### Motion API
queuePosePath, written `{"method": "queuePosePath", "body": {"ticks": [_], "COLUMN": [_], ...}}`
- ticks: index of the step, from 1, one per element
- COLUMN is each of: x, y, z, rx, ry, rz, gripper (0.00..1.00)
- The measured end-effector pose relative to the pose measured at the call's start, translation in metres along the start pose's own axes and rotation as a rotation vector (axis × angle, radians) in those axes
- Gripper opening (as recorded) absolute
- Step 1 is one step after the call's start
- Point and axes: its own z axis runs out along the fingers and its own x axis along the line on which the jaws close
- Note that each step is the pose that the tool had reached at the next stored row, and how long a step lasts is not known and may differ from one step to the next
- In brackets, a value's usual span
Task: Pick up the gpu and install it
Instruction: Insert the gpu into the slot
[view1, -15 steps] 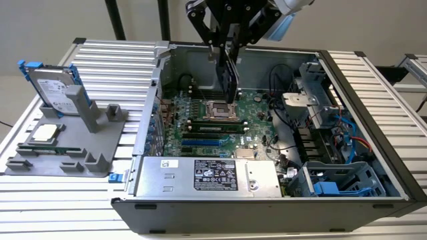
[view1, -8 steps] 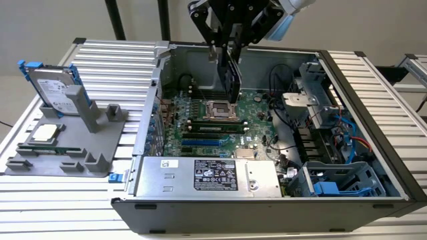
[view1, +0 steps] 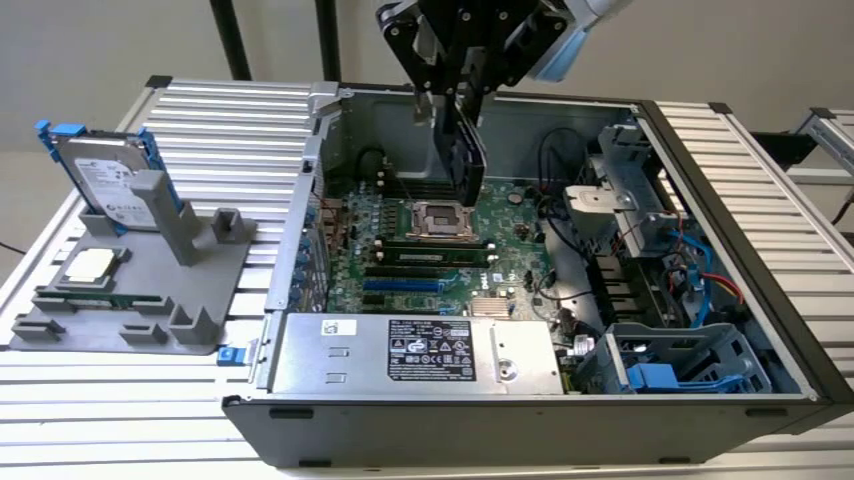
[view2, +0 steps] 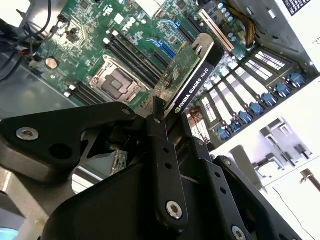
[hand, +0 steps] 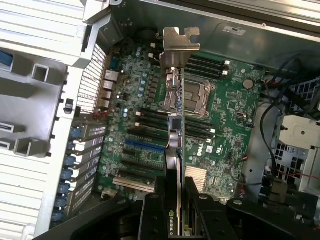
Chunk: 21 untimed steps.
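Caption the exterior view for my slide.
Gripper holding a flat green-and-black gpu card above the green motherboard in an open black computer case.

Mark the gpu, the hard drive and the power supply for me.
gpu (hand: 181, 42): first wrist view, on its silver bracket.
hard drive (view1: 107, 180): exterior view, on its silver face.
power supply (view1: 427, 350): exterior view, on its top label.

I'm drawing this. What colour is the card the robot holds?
The gpu has a green board and black shroud; best in the second wrist view.
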Motion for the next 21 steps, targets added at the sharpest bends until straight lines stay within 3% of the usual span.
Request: {"method": "queuePosePath", "body": {"ticks": [12, 21], "x": [-0.0001, -0.0001], "y": [0.0, 0.0], "z": [-0.0001, -0.0001], "rx": [-0.0006, -0.0006], "ry": [0.0038, 0.0041], "rz": [-0.08, -0.085], "gripper": [0.0, 0.0]}}
